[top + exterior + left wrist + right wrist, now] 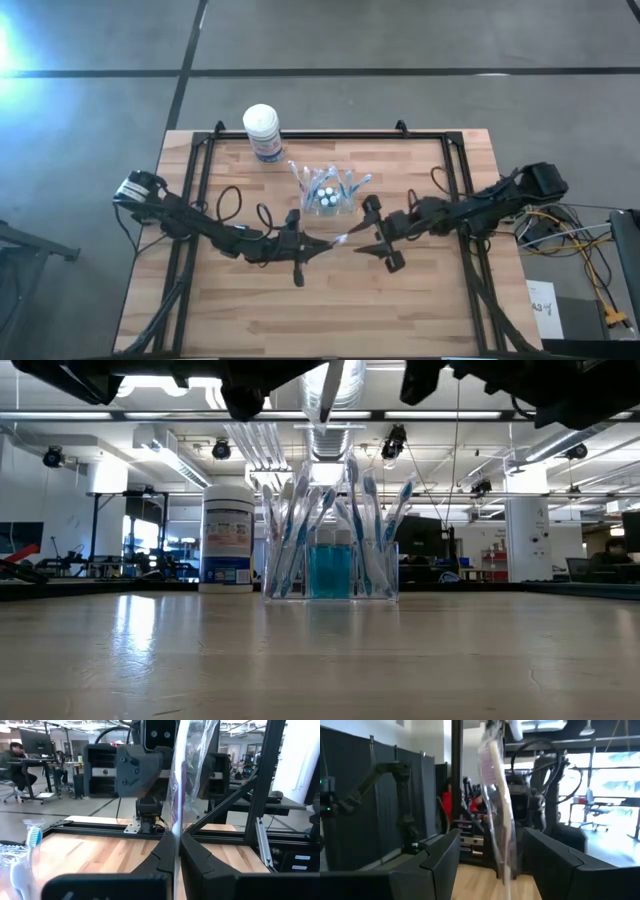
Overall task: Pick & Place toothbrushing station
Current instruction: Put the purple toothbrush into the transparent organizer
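- Wooden tabletop (250, 300) framed by black rails, under the strip lights of an open workshop; a person sits at a desk far off in the left wrist view.
- At the table's far middle stands the clear plastic cup (330, 565), already stocked with a fan of toothbrushes (372, 530) and, seen from above, small white-capped tubes (327, 195).
- One wrapped toothbrush (338, 238) hangs in the air between the arms, near the cup but not yet in it.
- Left gripper (300, 243) is pressed tight on that wrapped toothbrush, its fingers (200, 865) pinching the shaft.
- Right gripper (381, 233) stands spread, its fingers (560, 865) on either side of the brush, apart from it.
- Judged from this, most of the set looks placed; this brush remains to go in.
- Beside the cup stands a white-lidded canister (227, 535) with a blue label; its print cannot be read, and no other writing is legible.
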`<move>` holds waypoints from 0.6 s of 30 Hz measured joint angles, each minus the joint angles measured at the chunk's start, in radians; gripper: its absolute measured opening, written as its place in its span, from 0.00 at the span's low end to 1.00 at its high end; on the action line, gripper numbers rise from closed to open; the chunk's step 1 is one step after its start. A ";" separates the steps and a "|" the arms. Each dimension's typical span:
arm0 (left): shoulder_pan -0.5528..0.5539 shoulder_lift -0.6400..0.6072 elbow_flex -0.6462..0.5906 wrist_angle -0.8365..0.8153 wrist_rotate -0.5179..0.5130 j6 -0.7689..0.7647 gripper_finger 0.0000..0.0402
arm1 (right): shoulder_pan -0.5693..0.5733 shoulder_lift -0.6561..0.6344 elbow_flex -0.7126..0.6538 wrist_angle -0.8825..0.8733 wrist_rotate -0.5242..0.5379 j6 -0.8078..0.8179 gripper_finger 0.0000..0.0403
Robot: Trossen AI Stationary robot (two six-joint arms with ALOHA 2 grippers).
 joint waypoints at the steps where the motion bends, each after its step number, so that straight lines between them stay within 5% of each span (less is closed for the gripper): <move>1: 0.000 0.000 0.000 0.000 0.000 0.000 0.03 | 0.000 0.019 0.014 -0.004 -0.002 0.001 0.52; 10: 0.003 0.000 -0.001 -0.029 -0.014 -0.008 0.01 | -0.012 0.142 0.113 -0.005 -0.002 0.058 0.47; 18: 0.011 0.000 -0.001 -0.053 -0.023 -0.043 0.00 | -0.017 0.158 0.136 -0.052 -0.007 0.076 0.32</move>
